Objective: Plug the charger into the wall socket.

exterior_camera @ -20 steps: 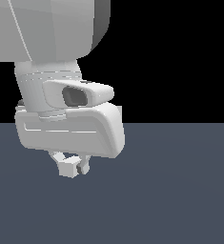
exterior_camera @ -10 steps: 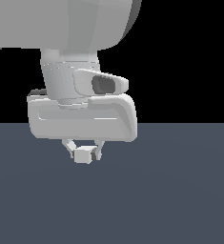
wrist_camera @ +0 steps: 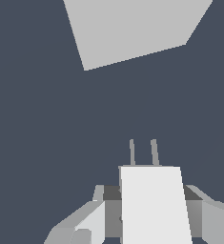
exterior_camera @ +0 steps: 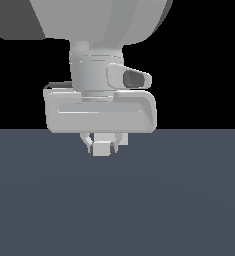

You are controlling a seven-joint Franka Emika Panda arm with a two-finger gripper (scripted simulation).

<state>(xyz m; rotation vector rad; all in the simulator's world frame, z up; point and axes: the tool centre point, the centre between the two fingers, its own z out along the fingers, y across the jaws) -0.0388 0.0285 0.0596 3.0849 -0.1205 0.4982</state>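
Claw: the claw [exterior_camera: 103,144] hangs under the wide wrist body, its fingers [exterior_camera: 87,142] closed on the charger from both sides; it is grasping the block, not released.

Charger: the charger [wrist_camera: 154,205] sits between the fingers, its white body sticking out past the fingertips in the wrist view. In the exterior view it shows as a small pale block [exterior_camera: 102,147] just beneath the wrist body.

Prongs: two thin grey prongs [wrist_camera: 143,152] stand out from the far end of the block, pointing away from the claw towards the panel. They lean slightly, not quite parallel with the block's sides as pictured.

Wall socket: the wall socket [wrist_camera: 132,28] is ahead of the prongs and well apart from them, a flat pale panel seen at a slant. No dark mark is visible on the part in view, so the holes cannot be located.

Bench: the dark grey bench [exterior_camera: 117,210] lies beneath the claw; whether the charger touches it I cannot tell.

Stage, as I judge it: carrying towards the panel, insertion not yet begun.

Risk: the panel looks rotated relative to the charger, so a straight push could land the prongs on the plain face.

Risk: such a jam could twist the block in the grip, or slide it back between the fingers.
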